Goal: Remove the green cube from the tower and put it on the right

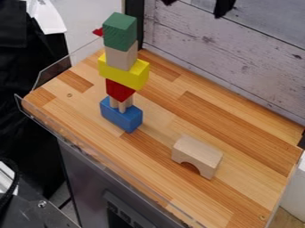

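At the top edge of the view, the end effector (195,9) is hanging with its two fingers spread well apart, holding nothing. Lower and to the left, the green cube (120,31) is resting at the top of the tower (117,70), directly on a plain wooden block (121,58). Under these, a yellow block (137,79), a red block (119,90), small wooden pegs (122,107) and a blue block (121,115) are standing on the surface (77,107). The step in hand is, I think, approaching the cube. For good work, the fingers should be coming down around opposite faces, closing evenly, then lifting straight up before going right, toward the arched block (196,153); any sideways push is risking the narrow pegs.
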You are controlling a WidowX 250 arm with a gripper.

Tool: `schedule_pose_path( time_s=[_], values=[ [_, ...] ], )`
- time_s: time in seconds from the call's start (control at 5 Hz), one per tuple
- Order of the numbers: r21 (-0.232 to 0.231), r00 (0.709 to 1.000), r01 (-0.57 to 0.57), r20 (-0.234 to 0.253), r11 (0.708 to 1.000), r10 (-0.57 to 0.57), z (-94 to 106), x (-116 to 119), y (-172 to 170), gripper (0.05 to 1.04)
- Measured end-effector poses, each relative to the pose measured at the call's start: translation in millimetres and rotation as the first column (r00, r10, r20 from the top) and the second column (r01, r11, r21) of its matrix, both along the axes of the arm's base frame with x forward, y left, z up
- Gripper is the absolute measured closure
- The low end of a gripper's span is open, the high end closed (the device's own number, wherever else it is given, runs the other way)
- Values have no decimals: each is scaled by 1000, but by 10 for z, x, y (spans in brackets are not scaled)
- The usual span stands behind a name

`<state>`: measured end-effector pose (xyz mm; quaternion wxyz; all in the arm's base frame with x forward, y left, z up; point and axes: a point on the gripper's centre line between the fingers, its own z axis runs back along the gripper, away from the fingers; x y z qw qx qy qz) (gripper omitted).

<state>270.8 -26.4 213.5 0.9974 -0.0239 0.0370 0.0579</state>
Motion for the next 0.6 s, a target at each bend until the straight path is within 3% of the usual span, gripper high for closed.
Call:
schedule_pose_path(
  time_s=[0.2,0.4,0.6],
  values=[
    [28,999,-32,-7,999,32,56,-100,151,84],
    [35,990,-136,-19,990,137,44,-319,447,84],
    [13,981,-189,-34,982,189,-33,-446,615,84]
  ],
)
